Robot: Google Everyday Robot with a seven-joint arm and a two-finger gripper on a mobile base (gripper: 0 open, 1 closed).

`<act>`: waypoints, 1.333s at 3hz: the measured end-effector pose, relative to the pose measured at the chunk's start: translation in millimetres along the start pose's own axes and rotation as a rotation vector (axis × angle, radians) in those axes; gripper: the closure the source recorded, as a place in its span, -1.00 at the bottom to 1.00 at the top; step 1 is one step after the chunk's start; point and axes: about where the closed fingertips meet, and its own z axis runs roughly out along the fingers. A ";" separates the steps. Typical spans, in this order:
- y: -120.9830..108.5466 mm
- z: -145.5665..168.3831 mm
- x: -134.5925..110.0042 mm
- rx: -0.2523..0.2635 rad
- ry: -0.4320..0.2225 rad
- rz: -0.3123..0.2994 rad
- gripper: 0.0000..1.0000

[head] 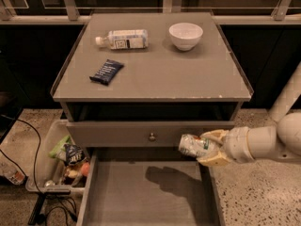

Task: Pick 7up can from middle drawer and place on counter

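Middle drawer (122, 201): pulled open, nearest me. My gripper (203, 148): fingers clamped on the 7up can (194, 145), held sideways above the drawer's right rear, in front of the knobbed drawer front (117, 133). Can print green, wording illegible. Tabletop (178, 76): dark packet (106, 71), bottle (122, 39) lying down, white bowl (186, 35). Labels unreadable.

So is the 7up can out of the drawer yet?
Out: the gripper holds the 7up can sideways above the middle drawer, shadow on its floor.
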 end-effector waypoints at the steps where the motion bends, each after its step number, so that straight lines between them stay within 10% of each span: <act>1: -10.2 -53.0 -44.2 0.069 0.037 -0.066 1.00; 3: -19.3 -63.9 -62.1 0.081 0.053 -0.106 1.00; 4: -36.1 -93.0 -114.9 0.111 0.063 -0.217 1.00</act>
